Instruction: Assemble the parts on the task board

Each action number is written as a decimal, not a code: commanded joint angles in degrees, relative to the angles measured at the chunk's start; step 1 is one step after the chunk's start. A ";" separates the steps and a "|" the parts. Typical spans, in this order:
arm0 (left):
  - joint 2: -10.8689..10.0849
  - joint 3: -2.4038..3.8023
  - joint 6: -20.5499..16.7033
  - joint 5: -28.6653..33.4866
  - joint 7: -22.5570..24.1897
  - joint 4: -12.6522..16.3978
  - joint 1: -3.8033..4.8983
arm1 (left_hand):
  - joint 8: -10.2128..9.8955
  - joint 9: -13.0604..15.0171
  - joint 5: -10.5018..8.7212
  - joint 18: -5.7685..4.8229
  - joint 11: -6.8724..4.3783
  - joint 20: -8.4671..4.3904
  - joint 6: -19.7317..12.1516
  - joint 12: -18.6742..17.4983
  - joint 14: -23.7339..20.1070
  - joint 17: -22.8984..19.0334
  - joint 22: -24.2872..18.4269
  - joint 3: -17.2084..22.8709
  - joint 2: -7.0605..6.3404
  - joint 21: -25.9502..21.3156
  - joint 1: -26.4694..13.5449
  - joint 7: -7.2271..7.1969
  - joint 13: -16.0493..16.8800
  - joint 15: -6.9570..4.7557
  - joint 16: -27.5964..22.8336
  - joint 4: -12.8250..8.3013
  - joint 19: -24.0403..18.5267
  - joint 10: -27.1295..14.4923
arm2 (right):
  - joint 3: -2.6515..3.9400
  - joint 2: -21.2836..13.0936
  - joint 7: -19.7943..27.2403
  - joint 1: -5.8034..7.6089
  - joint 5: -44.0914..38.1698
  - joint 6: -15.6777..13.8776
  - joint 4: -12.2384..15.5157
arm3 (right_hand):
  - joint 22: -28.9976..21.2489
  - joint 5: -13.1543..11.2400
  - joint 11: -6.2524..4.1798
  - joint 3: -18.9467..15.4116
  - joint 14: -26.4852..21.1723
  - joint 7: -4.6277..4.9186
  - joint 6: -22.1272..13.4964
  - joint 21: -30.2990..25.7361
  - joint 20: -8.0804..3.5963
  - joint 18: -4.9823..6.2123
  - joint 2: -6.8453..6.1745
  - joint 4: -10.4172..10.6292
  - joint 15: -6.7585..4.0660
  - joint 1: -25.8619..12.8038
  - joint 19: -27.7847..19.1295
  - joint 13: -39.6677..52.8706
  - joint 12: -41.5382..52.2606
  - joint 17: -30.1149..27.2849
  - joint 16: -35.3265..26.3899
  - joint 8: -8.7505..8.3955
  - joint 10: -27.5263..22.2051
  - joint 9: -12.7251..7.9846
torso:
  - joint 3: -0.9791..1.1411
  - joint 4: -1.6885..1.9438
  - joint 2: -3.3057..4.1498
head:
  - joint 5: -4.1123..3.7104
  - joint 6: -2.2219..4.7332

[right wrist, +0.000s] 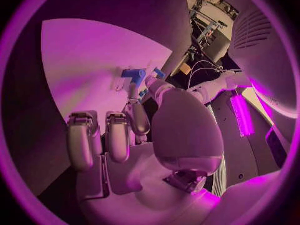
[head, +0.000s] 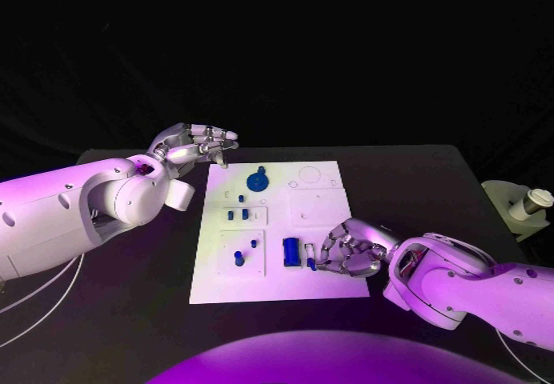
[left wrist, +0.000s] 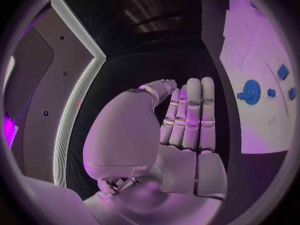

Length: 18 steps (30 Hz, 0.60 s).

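Observation:
The white task board (head: 329,276) lies in the middle of the table. On it are a round blue part (head: 258,180), small blue pieces (head: 238,214), a blue peg (head: 239,258) and a blue block (head: 291,251). My right hand (head: 350,250) rests over the board's near right part, beside the block. Its thumb and a finger pinch a small blue part (head: 311,262), also seen between the fingertips in the right wrist view (right wrist: 144,92). My left hand (head: 196,146) hovers at the board's far left corner, fingers held together with the thumb a little apart and nothing in them (left wrist: 187,115). The round blue part (left wrist: 251,91) shows to the right of it.
A white fixture with a round knob (head: 525,206) stands at the table's right edge. Bare black table (head: 427,184) lies right of the board and in front of it.

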 commanded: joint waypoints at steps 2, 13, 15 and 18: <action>0.07 0.03 0.87 -0.15 0.16 0.10 0.05 | 0.18 -0.10 0.34 0.35 0.19 -0.22 -0.52 0.40 -0.37 -0.05 0.06 0.30 0.15 0.20 0.51 -0.02 -0.05 0.21 0.00 -0.06 0.04 -0.39 | -0.01 0.38 1.58 -0.09 0.06 2.65 -0.28 | 14.23 -0.41 0.17 -0.02 4.86 -0.06 0.26 0.21 0.48 -0.20 -0.07 -0.23 0.31 0.73 4.75 3.09 0.14 9.72 -0.14 -0.19 0.00 -0.06 | -0.03 0.12 0.04 | 0.01 -0.03; 0.01 0.03 0.89 -0.15 0.13 0.14 0.05 | 0.18 -0.10 0.34 0.35 0.19 -0.22 -0.52 0.40 -0.37 -0.05 0.06 0.30 0.15 0.20 0.51 -0.02 -0.05 0.21 0.00 -0.06 0.04 -0.39 | -0.03 1.35 -0.19 -0.17 -1.50 1.67 -1.23 | 14.39 -0.11 -0.04 -0.49 4.93 -0.34 1.15 0.74 0.43 -0.32 0.45 0.34 0.17 0.40 5.00 3.39 0.74 10.04 0.00 0.12 0.28 0.04 | -0.05 0.10 0.04 | 0.12 -0.06; -0.01 0.03 0.88 -0.15 0.13 0.15 0.05 | 0.18 -0.10 0.34 0.35 0.19 -0.22 -0.52 0.40 -0.37 -0.05 0.06 0.30 0.15 0.20 0.51 -0.02 -0.05 0.21 0.00 -0.06 0.04 -0.39 | -0.03 1.76 -0.48 -0.18 -1.90 1.61 -1.55 | 14.46 -0.03 -0.11 -0.55 4.97 -0.44 1.36 0.97 0.41 -0.37 0.58 0.42 0.12 0.41 5.11 3.62 1.19 10.19 0.06 0.22 0.44 0.08 | -0.04 0.09 0.05 | 0.11 -0.07; -0.01 0.02 0.91 -0.15 0.12 0.16 0.05 | 0.18 -0.10 0.34 0.35 0.19 -0.22 -0.52 0.40 -0.37 -0.05 0.06 0.30 0.15 0.20 0.51 -0.02 -0.05 0.21 0.00 -0.06 0.04 -0.39 | -0.03 2.22 -0.69 -0.25 -2.45 1.62 -1.81 | 14.48 0.00 -0.17 -0.58 4.98 -0.52 1.48 1.02 0.38 -0.38 0.63 0.41 0.08 0.52 5.13 3.69 1.32 10.23 0.08 0.27 0.50 0.10 | -0.01 0.07 0.06 | 0.17 -0.06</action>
